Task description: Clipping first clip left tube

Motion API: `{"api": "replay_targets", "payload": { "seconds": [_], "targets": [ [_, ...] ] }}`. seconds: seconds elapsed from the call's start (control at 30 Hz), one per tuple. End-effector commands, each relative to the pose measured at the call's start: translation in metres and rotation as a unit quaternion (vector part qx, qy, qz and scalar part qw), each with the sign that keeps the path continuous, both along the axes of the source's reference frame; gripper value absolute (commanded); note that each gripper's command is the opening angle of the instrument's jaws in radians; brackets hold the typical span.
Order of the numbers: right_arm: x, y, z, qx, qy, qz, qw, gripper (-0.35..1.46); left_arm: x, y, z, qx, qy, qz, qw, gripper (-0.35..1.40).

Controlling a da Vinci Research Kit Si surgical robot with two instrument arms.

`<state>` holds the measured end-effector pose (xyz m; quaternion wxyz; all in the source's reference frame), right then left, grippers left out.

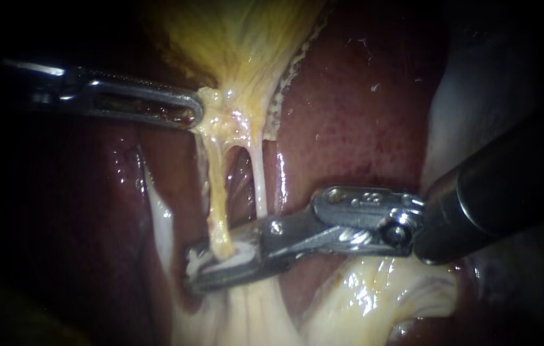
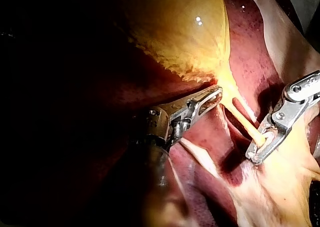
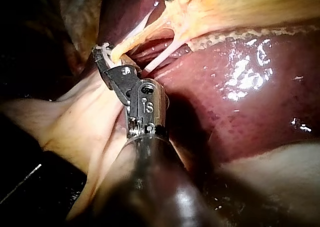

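Observation:
The left tube [image 1: 217, 198], yellow, hangs from the gallbladder [image 1: 239, 38] neck. The paler right tube [image 1: 259, 186] runs beside it. My right instrument [image 1: 198, 269] reaches in from the right. Its jaws lie across the lower end of the left tube and are shut on it, with a white clip [image 1: 239, 258] showing between them. The right wrist view shows those jaws [image 3: 102, 54] around the yellow tube [image 3: 145, 34]. My left instrument [image 1: 196, 115] comes in from the left, shut on the gallbladder neck; the left wrist view shows this grip [image 2: 216, 93].
Dark red liver [image 1: 348, 115] lies behind and right of the tubes. Pale fatty tissue [image 1: 374, 295] spreads under the right instrument's shaft. A whitish fold [image 1: 159, 218] runs down left of the left tube.

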<state>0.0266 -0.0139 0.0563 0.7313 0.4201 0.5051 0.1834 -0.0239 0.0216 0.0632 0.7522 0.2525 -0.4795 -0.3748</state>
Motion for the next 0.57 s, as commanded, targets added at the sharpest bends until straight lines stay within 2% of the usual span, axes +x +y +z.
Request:
{"api": "replay_targets", "payload": {
  "seconds": [0.03, 0.13, 0.57],
  "targets": [
    [-0.0001, 0.0, 0.0, 0.01, -0.008, 0.006, 0.9999, -0.35, 0.0, 0.0, 0.0, 0.0, 0.0, 0.0, 1.0, -0.35],
    [-0.0001, 0.0002, 0.0002, 0.019, -0.02, 0.024, 0.9993, -0.35, 0.0, 0.0, 0.0, 0.0, 0.0, 0.0, 1.0, -0.35],
    [-0.0004, 0.0004, 0.0008, 0.018, -0.02, 0.025, 0.9993, -0.35, 0.0, 0.0, 0.0, 0.0, 0.0, 0.0, 1.0, -0.35]
  ]
}}
